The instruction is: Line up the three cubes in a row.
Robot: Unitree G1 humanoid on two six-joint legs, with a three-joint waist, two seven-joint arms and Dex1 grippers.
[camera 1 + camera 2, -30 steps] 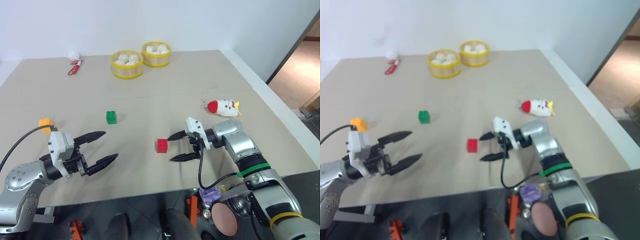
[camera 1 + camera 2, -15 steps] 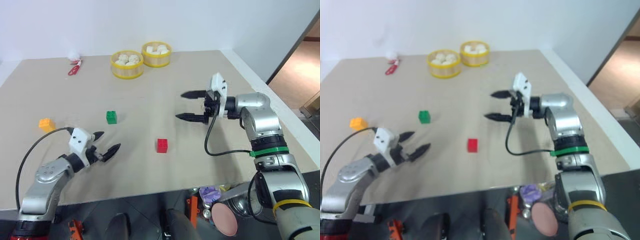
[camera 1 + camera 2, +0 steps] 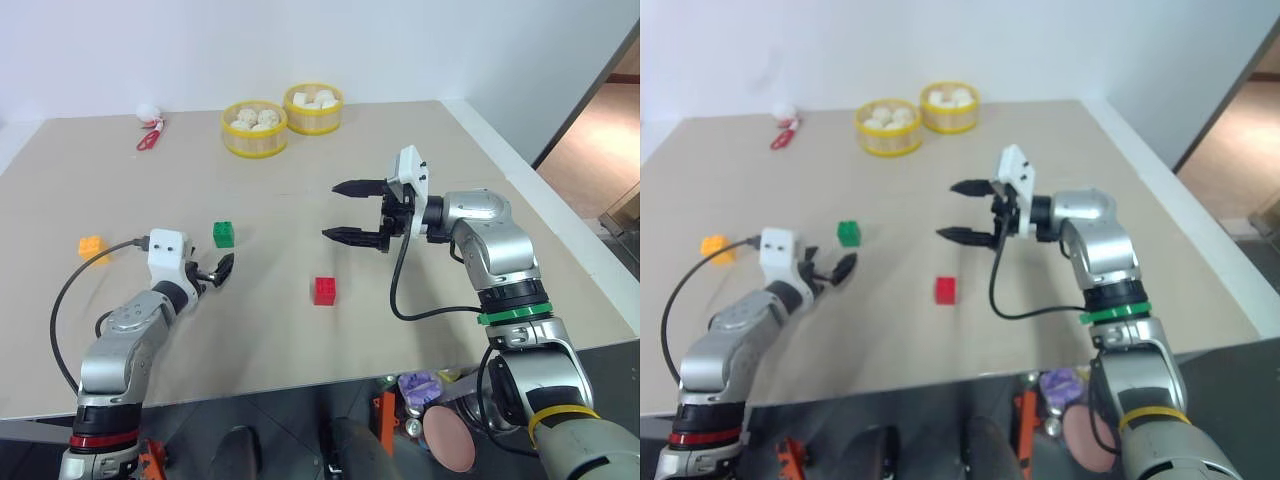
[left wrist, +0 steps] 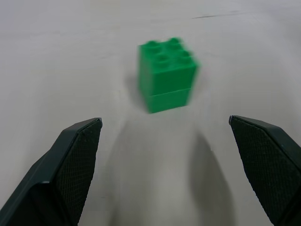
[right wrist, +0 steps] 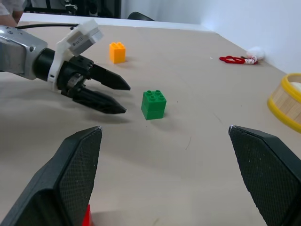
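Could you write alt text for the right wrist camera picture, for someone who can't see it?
The left gripper, fingers open, points at a green cube just ahead of it on a beige table. An orange-yellow cube sits behind.

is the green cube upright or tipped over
Upright. The green cube stands flat on the table with its four studs facing up, just ahead of the open left hand, which is not touching it.

- Two yellow-rimmed round baskets (image 3: 254,130) (image 3: 313,108) of white lumps, side by side at the desk's (image 3: 380,340) far edge.
- Red-handled thing with a white ball (image 3: 150,135) at the far left.
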